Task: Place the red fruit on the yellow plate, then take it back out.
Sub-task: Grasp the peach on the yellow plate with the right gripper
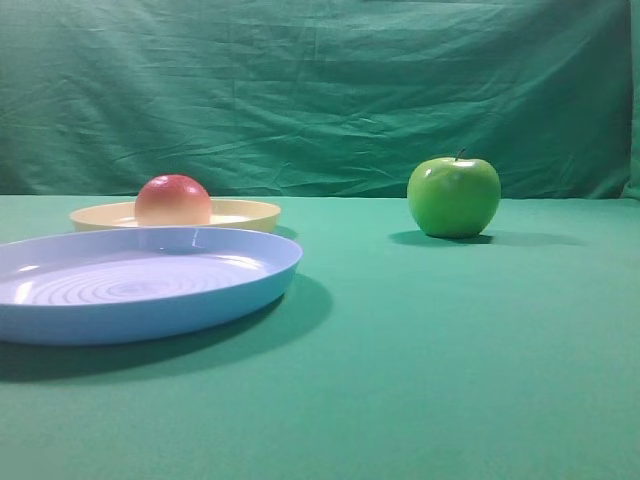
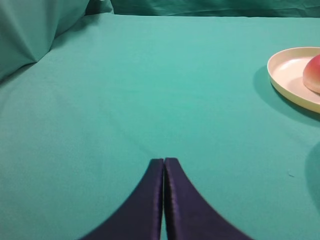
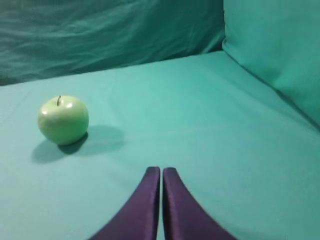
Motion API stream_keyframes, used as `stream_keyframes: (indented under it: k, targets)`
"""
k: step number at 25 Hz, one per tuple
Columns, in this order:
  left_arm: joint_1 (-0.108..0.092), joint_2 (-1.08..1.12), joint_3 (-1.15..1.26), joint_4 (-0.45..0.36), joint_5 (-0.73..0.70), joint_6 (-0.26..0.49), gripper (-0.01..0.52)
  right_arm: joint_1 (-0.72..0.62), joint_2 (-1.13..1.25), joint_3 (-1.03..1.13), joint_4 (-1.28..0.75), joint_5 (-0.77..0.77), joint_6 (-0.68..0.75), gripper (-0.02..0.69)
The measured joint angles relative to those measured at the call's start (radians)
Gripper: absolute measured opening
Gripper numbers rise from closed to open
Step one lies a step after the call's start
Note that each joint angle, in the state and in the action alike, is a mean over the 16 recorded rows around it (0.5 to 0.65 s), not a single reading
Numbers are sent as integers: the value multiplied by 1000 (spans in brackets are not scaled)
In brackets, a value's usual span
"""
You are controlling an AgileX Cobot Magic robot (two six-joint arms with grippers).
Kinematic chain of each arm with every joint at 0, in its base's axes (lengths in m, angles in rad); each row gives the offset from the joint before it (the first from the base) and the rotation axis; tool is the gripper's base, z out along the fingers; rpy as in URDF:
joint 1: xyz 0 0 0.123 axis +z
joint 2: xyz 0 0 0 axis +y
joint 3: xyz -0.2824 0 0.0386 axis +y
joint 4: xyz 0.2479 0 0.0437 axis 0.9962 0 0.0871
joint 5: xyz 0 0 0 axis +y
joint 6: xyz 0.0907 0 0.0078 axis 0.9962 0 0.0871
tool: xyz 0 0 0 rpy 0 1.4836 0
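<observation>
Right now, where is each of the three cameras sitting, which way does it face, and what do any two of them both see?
Exterior high: low, near table level, facing the backdrop; shows the blue plate, the yellow plate holding the red fruit, and the green apple; no robot parts.
Left wrist: above the cloth, looking forward past the shut left tool; yellow plate and red fruit at right edge.
Right wrist: behind the shut right tool; green apple at left.
Shared: exterior and left wrist see plate and fruit; exterior and right wrist see the apple.

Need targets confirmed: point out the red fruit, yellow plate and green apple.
red fruit (image 1: 173, 199), exterior high view, front face.
yellow plate (image 1: 250, 214), exterior high view, right rim.
green apple (image 1: 453, 197), exterior high view, front face.
</observation>
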Motion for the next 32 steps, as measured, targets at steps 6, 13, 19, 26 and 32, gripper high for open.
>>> stream_keyframes:
  k: [6, 13, 19, 26, 32]
  targets:
    - [0, 0, 0, 0, 0, 1, 0, 59, 114, -195, 8, 102, -3, 0]
    - [0, 0, 0, 0, 0, 1, 0, 177, 326, -471, 9, 322, -29, 0]
    - [0, 0, 0, 0, 0, 2, 0, 277, 540, -661, 26, 500, -59, 0]
    - [0, 0, 0, 0, 0, 2, 0, 343, 757, -818, 61, 635, -84, 0]
    - [0, 0, 0, 0, 0, 2, 0, 352, 856, -892, 92, 640, -92, 0]
